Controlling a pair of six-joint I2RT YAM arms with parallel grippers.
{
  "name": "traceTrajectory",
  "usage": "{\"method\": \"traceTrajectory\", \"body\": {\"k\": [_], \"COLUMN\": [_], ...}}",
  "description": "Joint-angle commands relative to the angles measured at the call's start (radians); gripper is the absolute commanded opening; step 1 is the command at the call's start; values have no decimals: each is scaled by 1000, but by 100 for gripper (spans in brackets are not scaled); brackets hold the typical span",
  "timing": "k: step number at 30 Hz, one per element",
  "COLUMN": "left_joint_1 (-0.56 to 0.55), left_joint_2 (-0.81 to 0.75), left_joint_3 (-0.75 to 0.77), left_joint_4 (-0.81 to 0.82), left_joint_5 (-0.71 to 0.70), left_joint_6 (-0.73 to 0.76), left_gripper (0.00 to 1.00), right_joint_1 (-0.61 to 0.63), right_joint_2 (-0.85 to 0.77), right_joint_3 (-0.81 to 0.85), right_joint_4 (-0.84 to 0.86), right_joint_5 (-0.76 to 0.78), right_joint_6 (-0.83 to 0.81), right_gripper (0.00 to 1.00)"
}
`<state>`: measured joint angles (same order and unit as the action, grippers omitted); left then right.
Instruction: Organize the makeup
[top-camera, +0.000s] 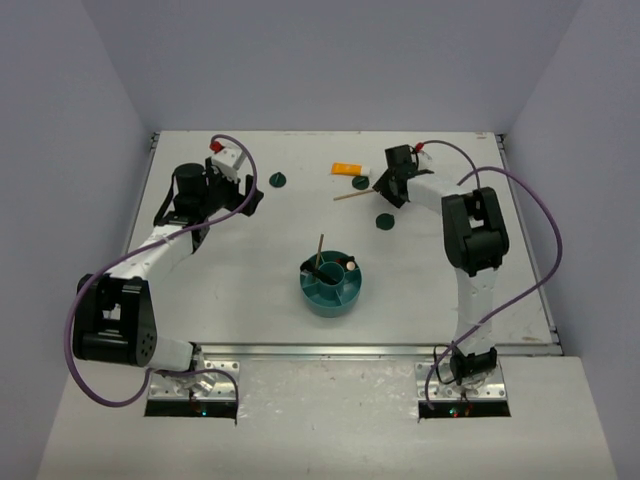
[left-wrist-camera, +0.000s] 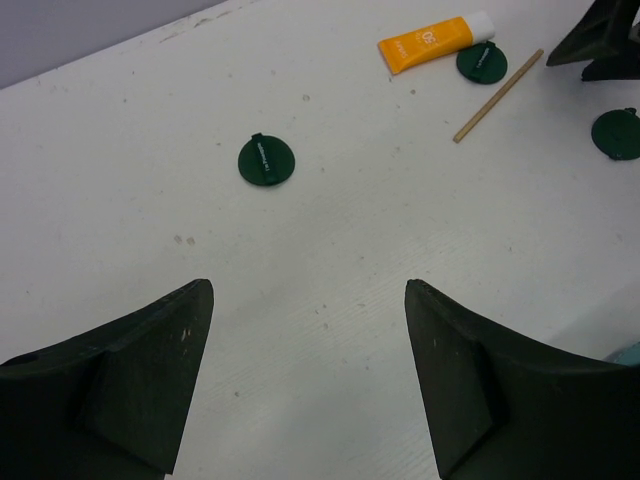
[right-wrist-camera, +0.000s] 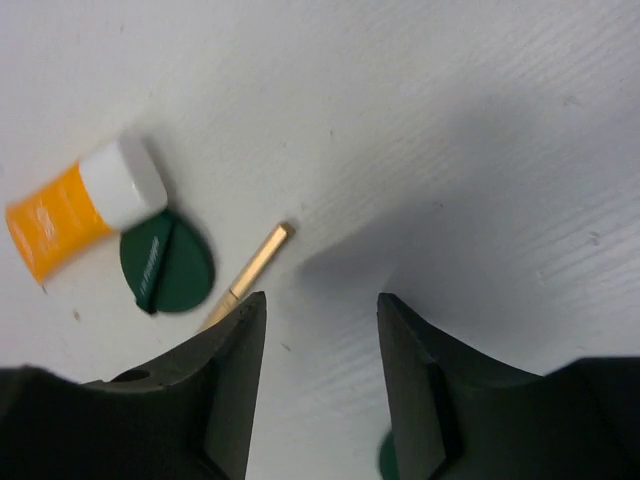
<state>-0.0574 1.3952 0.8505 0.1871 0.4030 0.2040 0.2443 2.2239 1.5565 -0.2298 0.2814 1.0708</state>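
The tan pencil (right-wrist-camera: 255, 265) is lying on the surface (right-wrist-camera: 450, 100) beside the orange tube (right-wrist-camera: 80, 205), just off my right gripper (right-wrist-camera: 320, 305), which is hanging spread and empty. I am aiming to centre across its shaft before closing.

The tan stick (right-wrist-camera: 258, 262) runs toward 7 o'clock and disappears behind the right gripper (right-wrist-camera: 320, 297). A green compact (right-wrist-camera: 386, 462) shows only a sliver at 6 o'clock. From the left wrist, the teal bowl (left-wrist-camera: 632, 352) is clipped at 4 o'clock; from above, its contents are too small to name.
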Motion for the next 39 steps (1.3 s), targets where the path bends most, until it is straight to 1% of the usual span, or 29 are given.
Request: {"method": "traceTrajectory", "body": {"k": [1, 2, 3, 4, 5, 6, 8, 9, 11, 12, 13, 14, 15, 18, 19, 25, 32, 35, 39], "left_joint_1": [18, 18, 20, 21, 21, 21, 21, 21, 22, 24, 24, 26, 27, 30, 30, 30, 30, 30, 30], "left_joint_2": [-19, -19, -18, -20, -21, -21, -24, -27, -32, -36, -36, -39, -41, -46, -46, -39, -29, -26, -25], "left_joint_3": [-3, -5, -9, -12, -13, -14, -13, -14, -13, -13, -13, -14, -14, -20, -21, -13, 2, 10, 13], "left_joint_4": [48, 50, 54, 59, 62, 66, 66, 65, 57, 53, 52, 48, 45, 39, 37, 32, 20, 10, 4], "left_joint_5": [10, 11, 12, 15, 16, 16, 17, 17, 14, 11, 11, 10, 10, 14, 15, 25, 36, 36, 34], "left_joint_6": [-2, -2, -3, -2, -4, -3, 1, 5, 14, 15, 17, 20, 20, 20, 19, 17, 15, 16, 11], "left_gripper": [75, 75, 75, 75, 75, 75, 75, 75, 75, 75, 75, 75, 75, 75, 75, 76, 76, 76, 76], "right_joint_1": [13, 9, 4, 3, 3, 3, 4, 3, 1, 1, 1, 1, 0, -6, -8, -25, -27, -28, -28], "right_joint_2": [-234, -247, -276, -282, -278, -263, -203, -170, -91, -54, -49, -22, -15, -17, -12, 29, 123, 142, 157], "right_joint_3": [-224, -255, -280, -278, -264, -224, -141, -79, 70, 142, 152, 212, 221, 215, 220, 243, 287, 297, 292], "right_joint_4": [564, 630, 689, 691, 653, 562, 387, 274, 22, -71, -84, -146, -155, -171, -174, -226, -230, -183, -171], "right_joint_5": [-142, -187, -335, -476, -564, -678, -784, -831, -865, -852, -851, -831, -826, -850, -860, -929, -904, -876, -889], "right_joint_6": [-527, -621, -790, -938, -1047, -1202, -1375, -1466, -1645, -1697, -1704, -1747, -1753, -1865, -1875, -1872, -1824, -1796, -1783], "right_gripper": [54, 59, 63, 67, 70, 72, 74, 75, 76, 77, 78, 79, 79, 85, 86, 90, 89, 89, 89]}}
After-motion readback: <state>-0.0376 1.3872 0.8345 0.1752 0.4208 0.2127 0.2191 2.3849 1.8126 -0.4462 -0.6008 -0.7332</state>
